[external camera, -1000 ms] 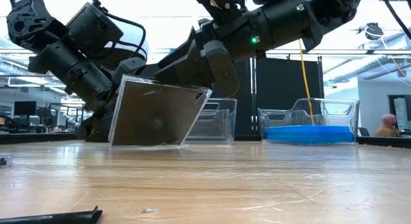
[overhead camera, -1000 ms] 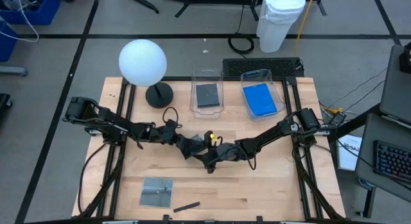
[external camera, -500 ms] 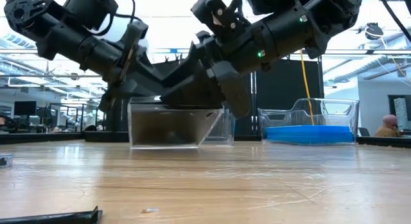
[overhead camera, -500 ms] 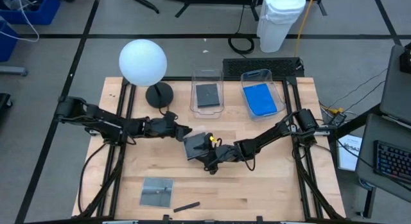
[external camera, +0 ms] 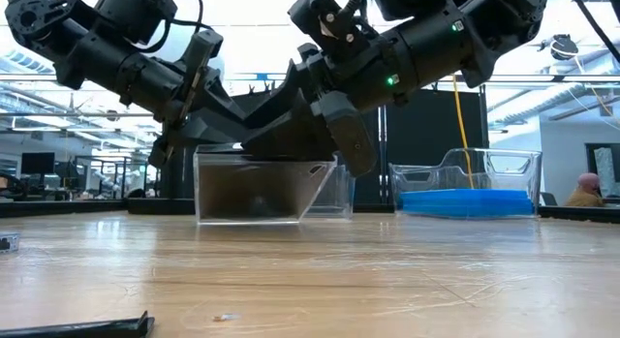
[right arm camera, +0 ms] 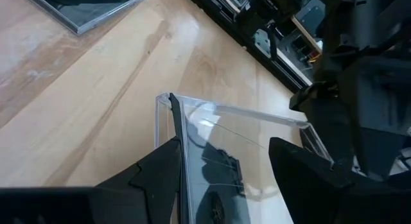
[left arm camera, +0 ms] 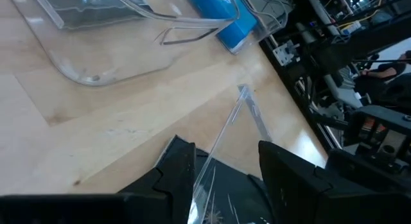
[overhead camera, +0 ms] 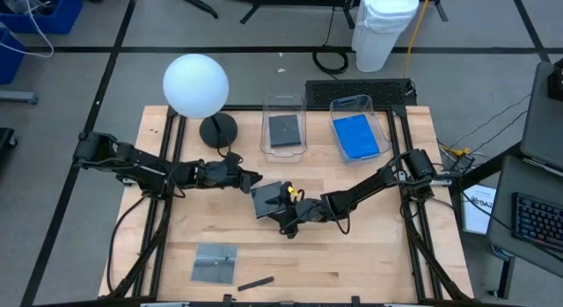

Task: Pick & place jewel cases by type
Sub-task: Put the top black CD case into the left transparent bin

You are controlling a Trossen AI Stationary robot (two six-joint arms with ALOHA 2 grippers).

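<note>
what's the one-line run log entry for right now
left end effector: at dark jewel case | right end effector: on same case, mid-table | case tilted, edge on table

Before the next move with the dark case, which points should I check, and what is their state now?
1. Right gripper on the dark case: ok, edge sits between its fingers.
2. Left gripper free of case: cannot tell.
3. Tub with dark case reachable: ok.
4. Blue cases tub kept separate: ok.
5. Last dark case waiting near front edge: ok.
</note>
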